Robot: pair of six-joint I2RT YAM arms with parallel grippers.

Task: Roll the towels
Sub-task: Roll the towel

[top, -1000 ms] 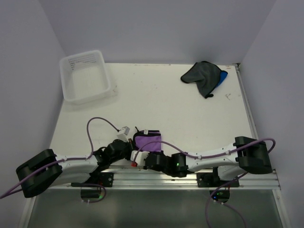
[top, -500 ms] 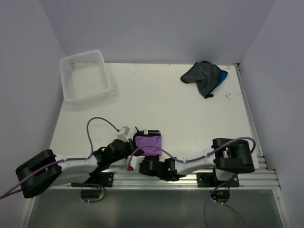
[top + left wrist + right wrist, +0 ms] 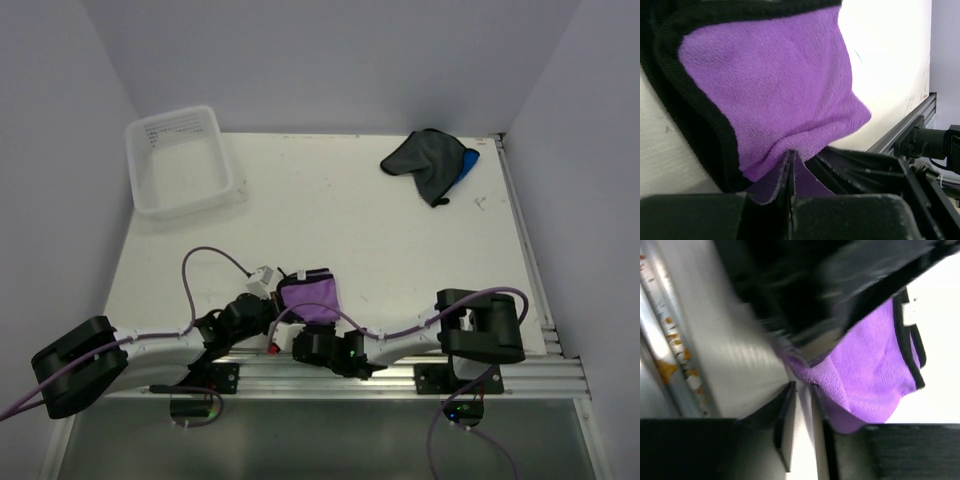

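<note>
purple towel point(image 3: 310, 297) held at near edge, 6 o'clock, probably for rolling
left gripper point(image 3: 790, 165) pinches its hem as anchor; right gripper point(image 3: 801, 410) beside it, jaws slightly apart, nothing between. grey-black towel point(image 3: 425, 160) on blue towel point(image 3: 470, 160), far 1 o'clock.

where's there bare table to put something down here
The widest bare stretch of table lies between the clear tub at the back left and the grey towel and blue towel at the back right. The right side in front of those towels is bare. Crowded: the near edge, where the left gripper and right gripper meet the purple towel.
</note>
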